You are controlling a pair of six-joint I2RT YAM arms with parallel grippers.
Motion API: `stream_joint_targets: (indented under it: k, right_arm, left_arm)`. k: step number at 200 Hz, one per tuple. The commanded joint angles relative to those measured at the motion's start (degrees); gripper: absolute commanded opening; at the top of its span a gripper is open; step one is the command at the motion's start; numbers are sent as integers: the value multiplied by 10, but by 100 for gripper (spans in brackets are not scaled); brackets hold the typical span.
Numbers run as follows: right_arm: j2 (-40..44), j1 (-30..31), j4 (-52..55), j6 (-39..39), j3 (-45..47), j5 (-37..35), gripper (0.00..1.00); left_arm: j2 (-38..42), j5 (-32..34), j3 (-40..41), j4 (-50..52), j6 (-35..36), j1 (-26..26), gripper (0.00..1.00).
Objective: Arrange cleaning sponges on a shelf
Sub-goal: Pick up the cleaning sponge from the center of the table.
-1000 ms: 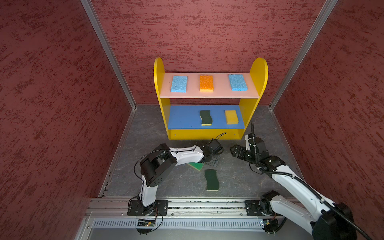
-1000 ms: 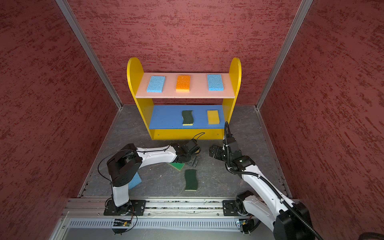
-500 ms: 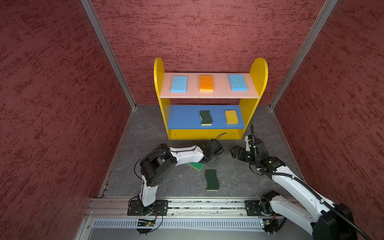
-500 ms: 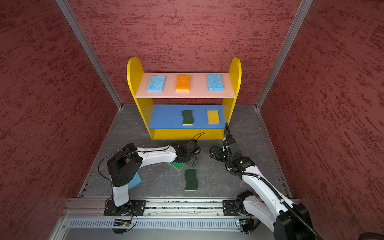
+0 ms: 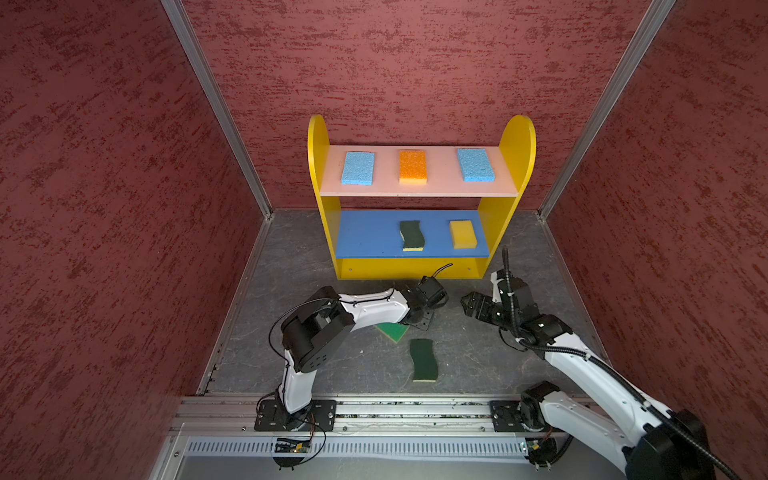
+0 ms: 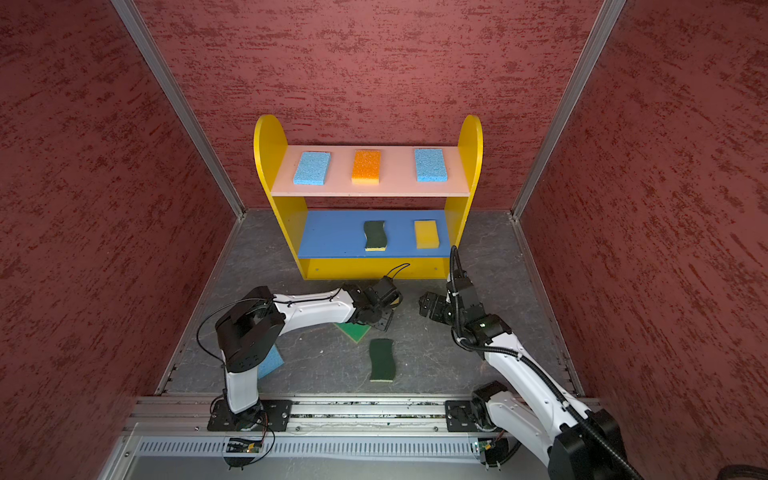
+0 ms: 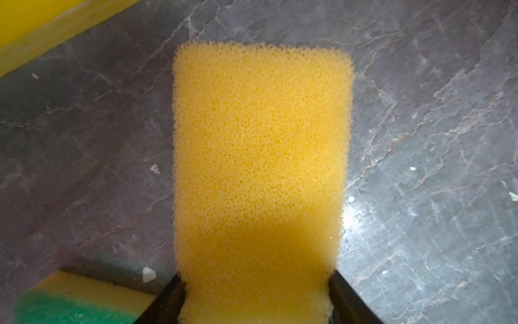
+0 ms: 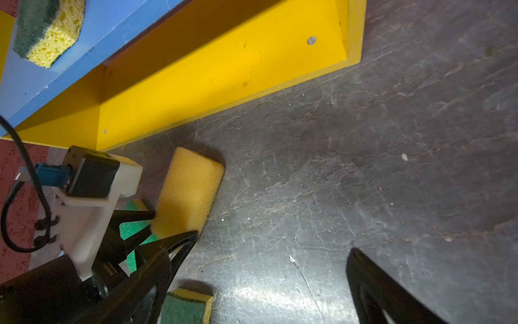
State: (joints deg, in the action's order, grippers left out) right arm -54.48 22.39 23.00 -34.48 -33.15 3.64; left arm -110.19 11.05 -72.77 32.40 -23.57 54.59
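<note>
Left tool [image 7: 256, 291] is gripping a yellow sponge [image 7: 260, 146] in front of the shelf [image 5: 415, 266].
The left tool is pinching one short end of the yellow sponge between its drawn-in jaws. The sponge is lying flat and low over the desk [image 5: 478, 365], just before the shelf's bottom board, toward the far edge. The right tool [image 5: 469, 301] is hovering nearby with jaws spread wide, holding nothing. A bright green sponge [image 5: 392, 330] and a dark green sponge [image 5: 423, 359] are lying mid-desk.

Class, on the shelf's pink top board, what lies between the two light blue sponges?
The orange-topped sponge lies there, apart from the light blue sponges on either side; both top views show it.
</note>
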Motion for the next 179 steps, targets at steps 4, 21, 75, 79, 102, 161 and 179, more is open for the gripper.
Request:
stream_joint_targets:
  k: [4,21,75,79,102,161,179]
  right_arm:
    - [7,3,-2,4,0,-14,99]
    - [2,3,0,5,-2,-12,99]
    - [13,3,26,9,-13,-24,99]
    - [15,3,28,9,-14,-26,99]
    - [15,4,28,10,-17,-28,99]
    - [2,3,0,-13,-13,-7,99]
    - [-8,4,-11,-16,-17,-2,98]
  left_arm:
    - [30,13,-19,22,-2,-3,63]
    - [45,19,-25,33,-2,-2,63]
    - [104,39,-34,63,-8,-2,64]
    - [109,41,-33,66,-9,-3,64]
    - [140,54,-30,82,-17,-2,64]
    - [222,86,-1,114,-33,-7,65]
    - [245,91,7,128,-42,-14,66]
